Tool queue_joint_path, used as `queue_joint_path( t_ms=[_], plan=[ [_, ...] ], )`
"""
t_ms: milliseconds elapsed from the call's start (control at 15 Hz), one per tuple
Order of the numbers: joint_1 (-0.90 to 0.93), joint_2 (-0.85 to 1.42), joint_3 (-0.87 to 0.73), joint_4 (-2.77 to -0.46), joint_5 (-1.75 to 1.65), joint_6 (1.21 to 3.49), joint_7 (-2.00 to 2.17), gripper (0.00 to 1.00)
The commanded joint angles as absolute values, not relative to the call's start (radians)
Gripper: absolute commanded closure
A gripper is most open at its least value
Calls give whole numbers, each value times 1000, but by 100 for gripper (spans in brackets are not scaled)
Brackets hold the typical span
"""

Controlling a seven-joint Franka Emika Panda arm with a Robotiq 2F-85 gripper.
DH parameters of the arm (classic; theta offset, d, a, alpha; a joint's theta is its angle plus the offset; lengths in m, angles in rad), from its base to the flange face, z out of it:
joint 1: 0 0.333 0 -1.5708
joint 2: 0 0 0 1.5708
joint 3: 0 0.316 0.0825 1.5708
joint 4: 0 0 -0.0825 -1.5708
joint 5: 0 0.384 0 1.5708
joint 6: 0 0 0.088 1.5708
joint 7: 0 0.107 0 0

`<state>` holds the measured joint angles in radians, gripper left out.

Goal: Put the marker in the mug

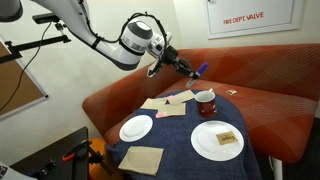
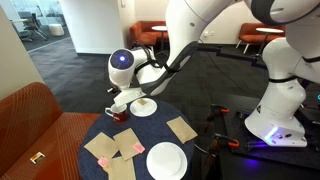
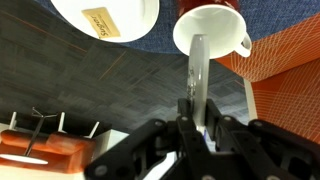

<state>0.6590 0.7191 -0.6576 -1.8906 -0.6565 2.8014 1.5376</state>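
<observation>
The hand is clamped on the marker, holding it in the air above the table; in the wrist view its tip points toward the pale mouth of the dark red mug; the carry looks nearly done; next, centre the tip over the rim, lower it, then let go.

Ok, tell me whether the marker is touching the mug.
Apart. In an exterior view the marker, gripped in the hand, hangs above the mug with couch showing between them.
</observation>
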Motion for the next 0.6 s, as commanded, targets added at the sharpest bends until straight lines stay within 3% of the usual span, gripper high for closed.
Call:
queue_joint_path(
  t_ms=[0,533],
  plan=[
    [715,810,-728,-1814,-717,2753,1690,95],
    [750,896,-762,-1748,-845,2662,1941,95]
  ],
)
